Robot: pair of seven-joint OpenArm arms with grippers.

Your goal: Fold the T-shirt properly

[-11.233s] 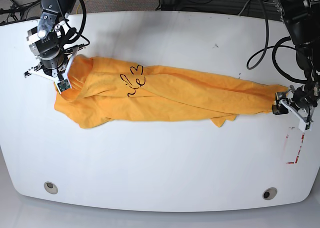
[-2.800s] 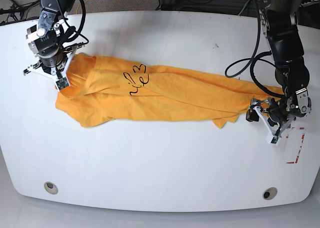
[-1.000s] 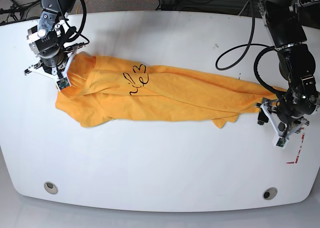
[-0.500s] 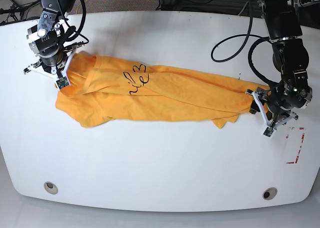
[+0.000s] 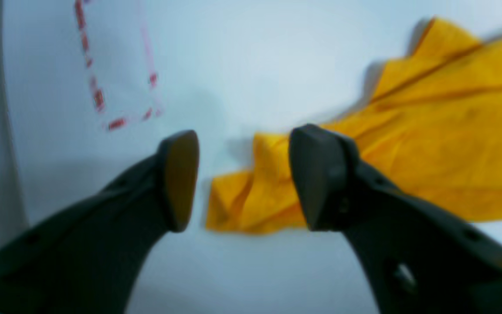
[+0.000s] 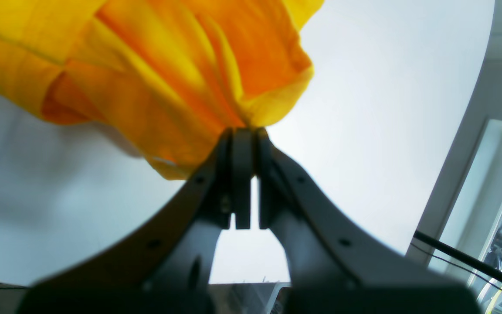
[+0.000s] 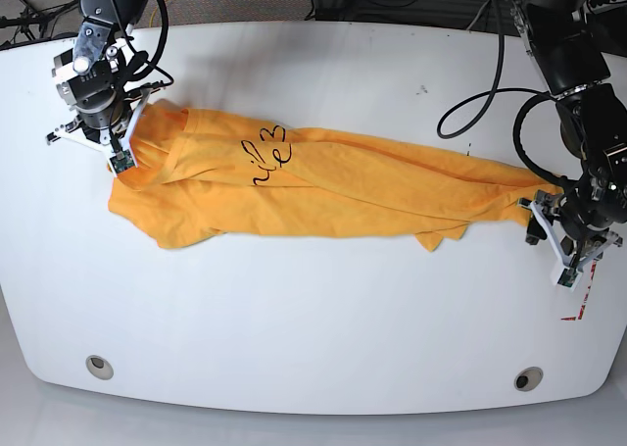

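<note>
— Where to find the T-shirt (image 7: 343, 176)?
— On the tabletop (image 7: 304, 319), stretched into a long, loosely folded band across the base view. Broader at the right pincer's end, narrower toward the left pincer's.

— And at the right pincer (image 6: 250, 133)?
— Clamped on the T-shirt, at a bunched corner. Look in the right wrist view: fingertips together, with creases running into the grip and a rounded fold beside it.

— Now to the left pincer (image 5: 244, 179). Holding anything?
— Not holding a thing. Spread wide apart, above the narrow end, with orange-yellow cloth showing between the fingers and behind one of them. Hard to tell about any contact with the cloth.

— Any print to see?
— Yes, on the upper layer: black cursive lettering (image 7: 267, 162), only partly readable, with a heart outline (image 7: 272, 133) just beside it, toward the far edge.

— Lying neatly, then?
— Not quite. Wrinkled at the right pincer, uneven along the near edge, with a small flap (image 7: 443, 237) poking out toward the narrow end. Near that same end, look for red marks (image 5: 98, 99) on the tabletop, well clear of the cloth.
</note>
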